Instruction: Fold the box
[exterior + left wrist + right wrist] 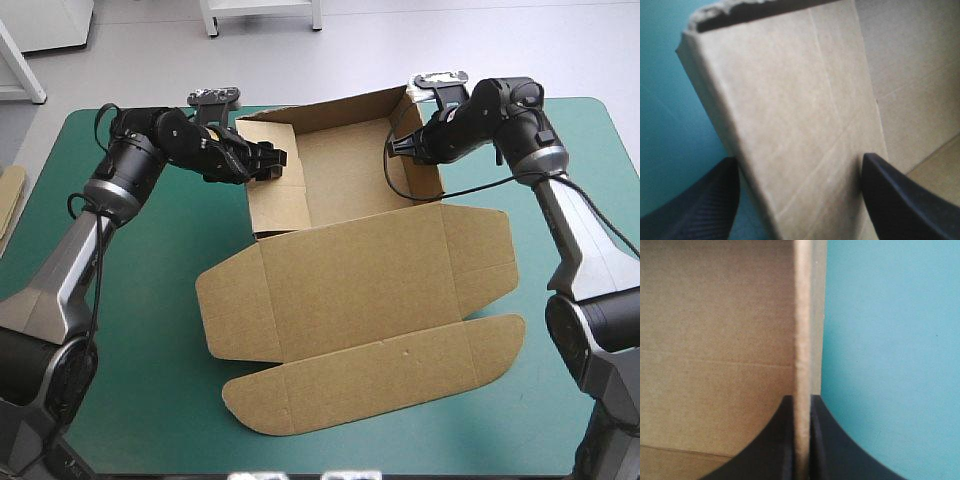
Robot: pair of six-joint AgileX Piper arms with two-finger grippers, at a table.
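High view showed the brown box (350, 270) in the middle of the teal-green desk (140, 400), its tray part by the far edge and its lid flat toward the near edge. The left jaws stood wide around the tray's left wall. The right jaws pinched its right wall tight.

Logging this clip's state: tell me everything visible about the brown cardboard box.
The brown cardboard box is a cut sheet of board, half formed: an open tray with raised walls at the far side, its lid and rounded tuck flap flat on the teal-green table cover. The right jaws pinch the right wall; the left jaws stand open astride the left wall.
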